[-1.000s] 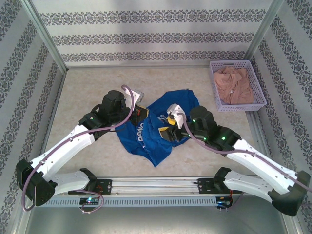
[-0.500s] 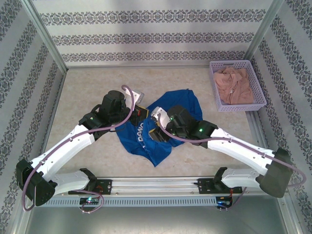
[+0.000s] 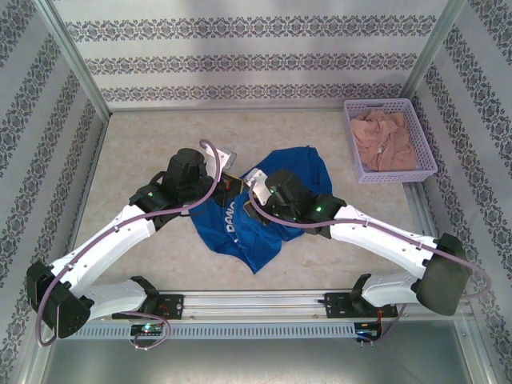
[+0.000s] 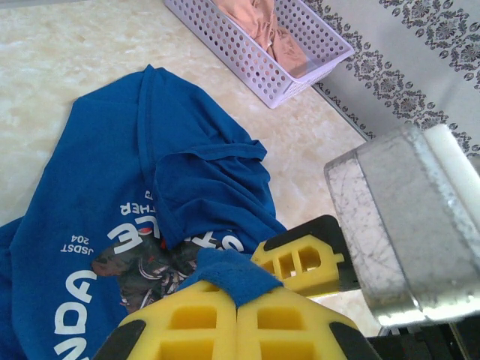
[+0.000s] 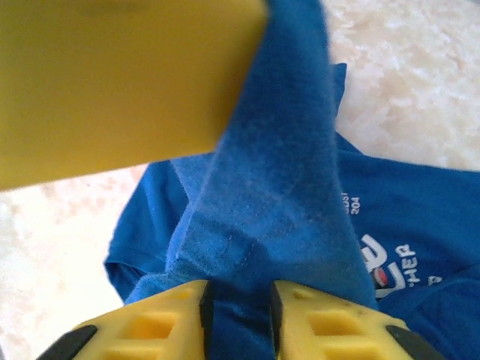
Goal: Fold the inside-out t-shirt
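Table (image 3: 144,136): the inside-out t-shirt (image 3: 252,240) lies crumpled mid-table, a little toward the near edge. White print shows, and the cloth is bunched, not flat. Basket (image 3: 390,140) holding a pinkish garment (image 3: 382,134) sits by the far right corner, well apart.

Risks, as I judge them:
- Both grips land on nearly the same spot, near the shirt's middle rather than at a hem or shoulder. A lift from here would likely raise a bundle instead of spreading the cloth, and the fold would start crooked.
- If the arms pull apart, one thin pinch may slip and drop half the garment back in a heap.
- The two heads are crowded together, so a careless move could knock finger against finger.

Left arm (image 3: 120,232): reaches diagonally inward from the near left corner, wrist over the shirt's left side.

Right arm (image 3: 376,236): stretched low from the near right corner, elbow out toward the right edge, wrist bent in over the shirt's centre.

Left gripper (image 4: 236,300): fingers fully together, a small tuck of blue cloth nipped at the tips.

Right gripper (image 5: 236,307): jaws narrow, with a ridge of blue cloth filling the gap between them. One of its yellow fingers (image 4: 300,259) sits just beside the left's tips.
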